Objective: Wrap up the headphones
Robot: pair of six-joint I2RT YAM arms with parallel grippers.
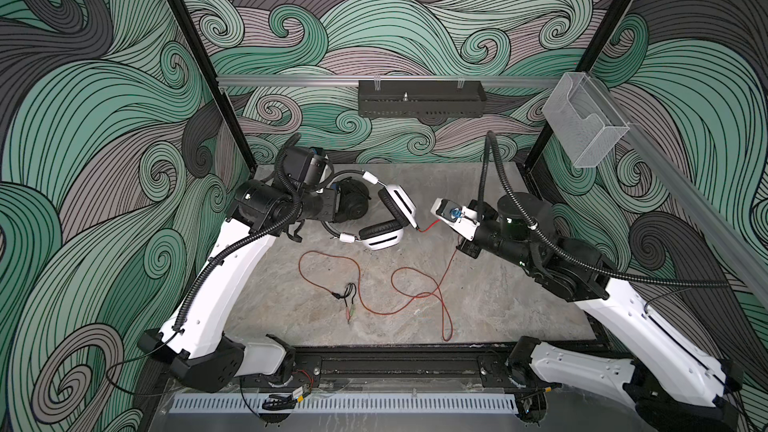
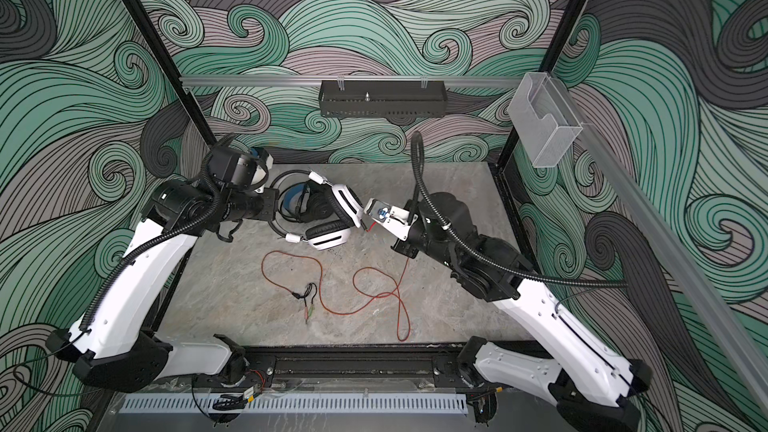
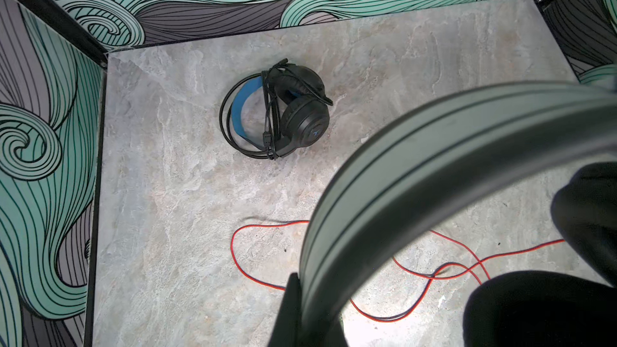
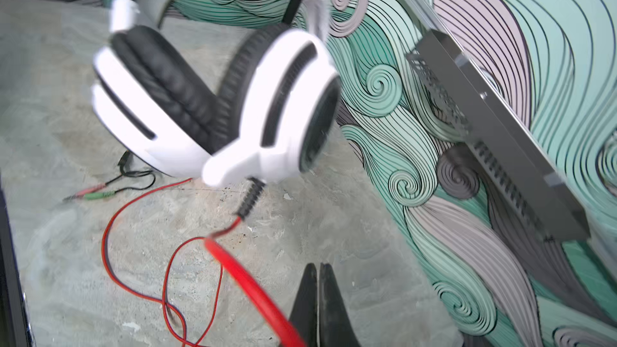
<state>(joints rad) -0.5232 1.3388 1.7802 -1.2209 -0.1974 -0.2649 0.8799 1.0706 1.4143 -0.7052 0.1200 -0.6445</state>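
**Cable pinched close to the cup, slack lying loose**

The left gripper (image 3: 310, 290) is clamping the grey headband (image 3: 434, 148) of the white headset (image 1: 395, 206). The set is hanging from it with both ear cups (image 4: 283, 105) pointing across toward the right arm, seemingly clear of the table (image 1: 519, 284). The right gripper (image 4: 319, 267) is standing just beside those cups with its jaws pressed together. The red cable (image 1: 376, 311) is running from the strain relief (image 4: 250, 195) under the nearer cup straight in along the fingers (image 4: 307, 295). The pinch point itself is lying out of sight, but in both top views the cable is rising to this gripper and dropping away beneath it — so it is most likely being gripped there.

The coming move is turning on this: only a short span is lying between cup and pincer, while nearly all the slack is sprawling in loose loops toward the front of the table, ending at the plugs (image 1: 349, 299). The headset's long axis is running from the left arm to the right arm — band at one end, cups at the other. The right arm is the nearer to the cable, so it is looking like the one to carry turns around the set while the left is holding it steady.

The black headset (image 3: 300, 111) is lying at the back of the table near the left gripper, its own cable already wound across it.
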